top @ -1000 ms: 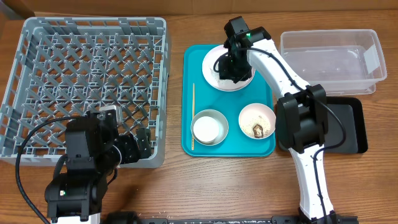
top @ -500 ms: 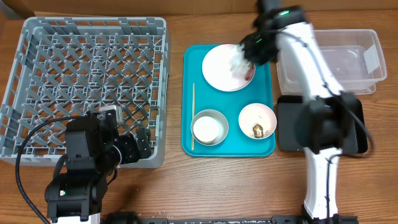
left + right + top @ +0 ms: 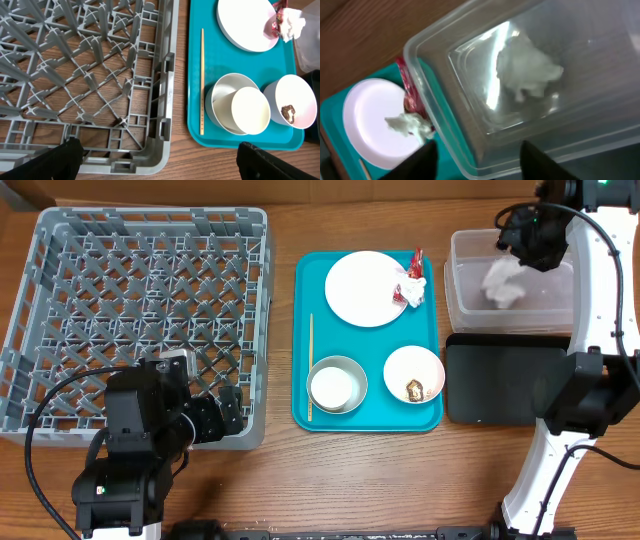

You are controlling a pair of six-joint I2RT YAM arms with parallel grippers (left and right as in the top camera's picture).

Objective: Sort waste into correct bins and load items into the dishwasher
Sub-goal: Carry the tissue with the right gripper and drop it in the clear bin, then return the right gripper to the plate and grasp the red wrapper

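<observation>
My right gripper (image 3: 530,245) hangs open and empty over the clear tub (image 3: 590,250). In the right wrist view (image 3: 482,167) its jaws stand wide apart above the tub's near wall (image 3: 470,145). A crumpled white paper (image 3: 503,280) (image 3: 527,70) is inside the tub. The red wrapper (image 3: 414,272) (image 3: 406,90) and a white scrap (image 3: 410,293) (image 3: 410,125) lie at the white plate's (image 3: 365,288) right edge. My left gripper (image 3: 205,420) (image 3: 160,167) is open and empty at the grey dish rack's (image 3: 140,310) front right corner.
On the teal tray (image 3: 305,415) are a metal bowl (image 3: 350,370) holding a white cup (image 3: 333,388), a small white bowl (image 3: 414,365) with a brown lump (image 3: 414,389), and a wooden stick (image 3: 311,365). The black tray (image 3: 505,378) lies in front of the tub.
My right gripper swung from the plate to over the clear tub, carrying the white paper. It has let go and the paper is now in the tub. The left arm has not moved.
</observation>
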